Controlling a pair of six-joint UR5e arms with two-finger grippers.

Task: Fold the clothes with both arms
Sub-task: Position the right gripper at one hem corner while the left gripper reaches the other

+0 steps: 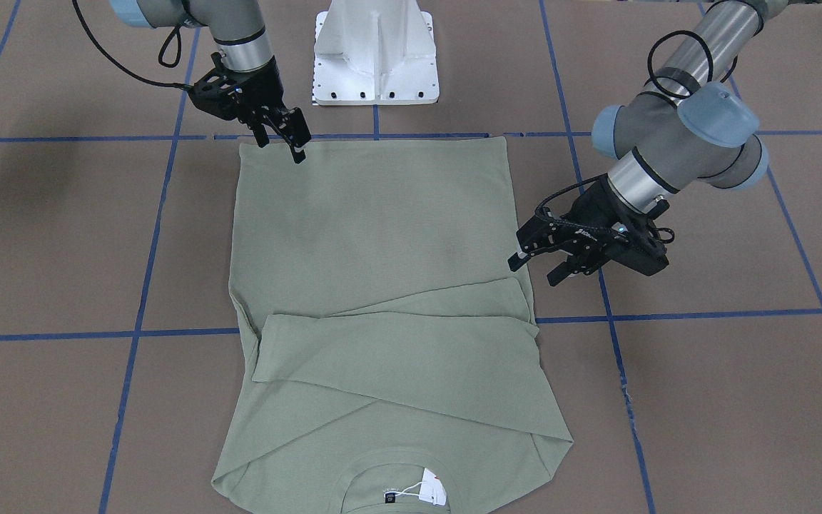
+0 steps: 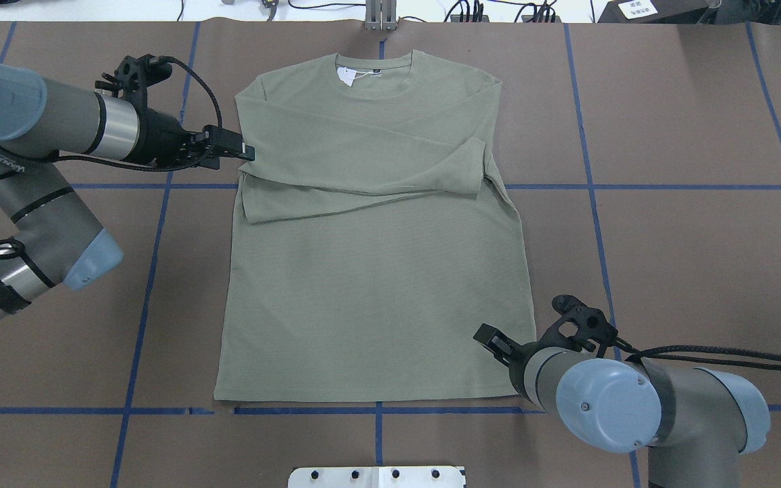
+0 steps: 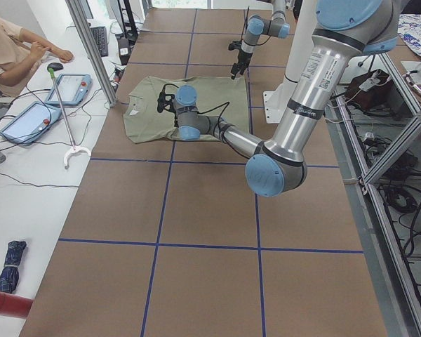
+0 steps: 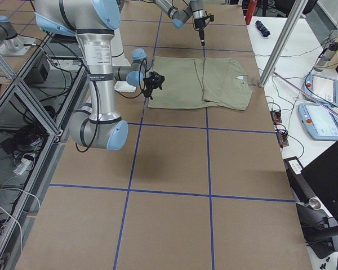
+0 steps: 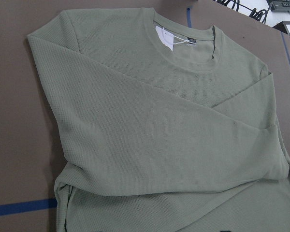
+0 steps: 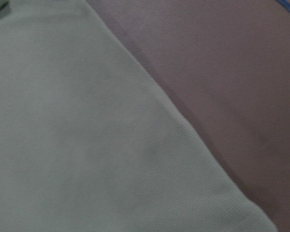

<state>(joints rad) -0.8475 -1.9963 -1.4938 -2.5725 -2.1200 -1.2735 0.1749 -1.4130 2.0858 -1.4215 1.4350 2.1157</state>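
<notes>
The sage-green shirt (image 1: pixel 382 235) lies flat, face up, on the brown table, collar away from the robot's base, with both sleeves folded across the chest (image 2: pixel 363 163). Its white hang tag (image 1: pixel 434 487) and dark neck label (image 1: pixel 389 495) sit in the collar. My left gripper (image 1: pixel 538 270) is open and empty, just off the shirt's side edge by the folded sleeves (image 2: pixel 233 154). My right gripper (image 1: pixel 281 146) is open over a hem corner, both fingertips above the cloth. The left wrist view shows the chest and collar (image 5: pixel 159 135); the right wrist view shows the hem edge (image 6: pixel 87 145).
The white base mount (image 1: pixel 375 57) stands just behind the hem. Blue tape lines (image 2: pixel 601 186) cross the brown table. In the left side view an operator (image 3: pixel 14 49) sits beyond the collar end, with tablets (image 3: pixel 70 88) and a grabber stick (image 3: pixel 67 119).
</notes>
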